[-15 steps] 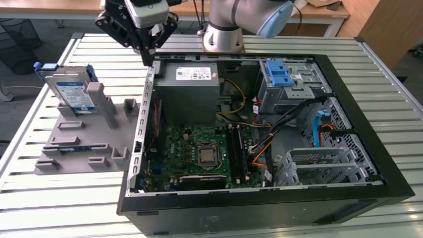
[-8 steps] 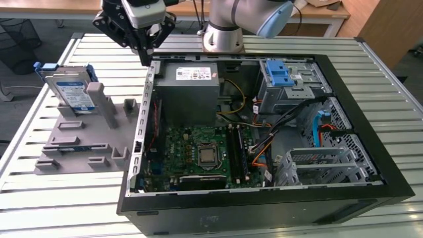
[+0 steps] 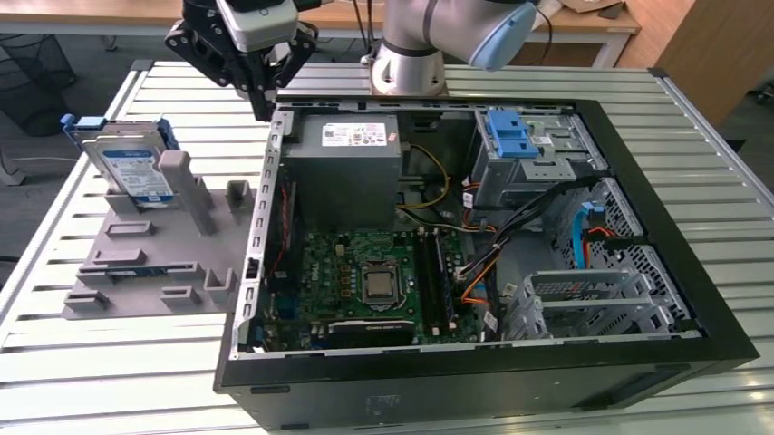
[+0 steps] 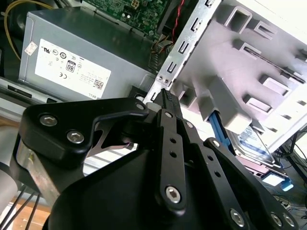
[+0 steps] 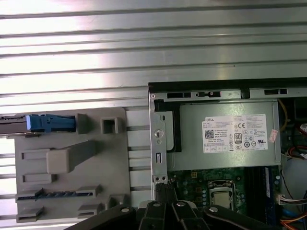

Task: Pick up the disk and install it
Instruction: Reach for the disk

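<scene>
While the gripper (image 3: 263, 111) hangs above the wall of the case (image 3: 423, 385) that lies on the exterior view's left, its fingers look pressed together at the tip, nothing between them; same reading in both wrist views. Tip sits over the corner by the power supply (image 3: 344, 172). Disk (image 3: 130, 168) not yet picked up: it stands on edge in the grey holder (image 3: 169, 237) outside the case, label face toward the exterior camera, an upright grey post in front of it. Key relation: disk lies to the exterior view's left of the gripper and lower, well apart, with a strip of holder between. In the first wrist view the disk (image 5: 12, 125) shows edge-on as a thin strip, blue bracket at the end nearer the case, so its upper edge runs roughly square to the case wall. Whether height or width is the longer side I cannot tell. Count: one arm, one gripper, one disk, one holder with several empty slots, one open case, one power supply.
</scene>
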Robot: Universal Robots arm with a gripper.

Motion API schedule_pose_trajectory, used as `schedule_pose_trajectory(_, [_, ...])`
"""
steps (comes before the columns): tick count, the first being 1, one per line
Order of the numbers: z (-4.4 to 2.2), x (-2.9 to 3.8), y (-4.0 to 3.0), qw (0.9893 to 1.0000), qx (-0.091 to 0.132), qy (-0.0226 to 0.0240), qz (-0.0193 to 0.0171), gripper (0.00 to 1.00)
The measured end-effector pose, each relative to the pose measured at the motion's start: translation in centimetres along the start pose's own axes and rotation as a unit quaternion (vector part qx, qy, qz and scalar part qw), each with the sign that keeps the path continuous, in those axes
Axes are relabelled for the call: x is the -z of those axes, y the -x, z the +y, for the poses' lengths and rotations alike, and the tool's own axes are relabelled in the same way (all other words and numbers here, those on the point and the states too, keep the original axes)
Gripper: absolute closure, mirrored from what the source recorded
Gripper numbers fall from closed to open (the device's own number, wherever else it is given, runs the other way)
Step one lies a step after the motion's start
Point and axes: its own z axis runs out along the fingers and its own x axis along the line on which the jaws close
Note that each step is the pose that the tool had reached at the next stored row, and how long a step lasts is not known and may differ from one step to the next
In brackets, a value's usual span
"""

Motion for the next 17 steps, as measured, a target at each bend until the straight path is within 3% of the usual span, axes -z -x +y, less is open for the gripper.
schedule_pose_trajectory(17, [-0.07, 0.00, -0.93, 1.0000, 0.000, 0.0000, 0.0000, 0.89])
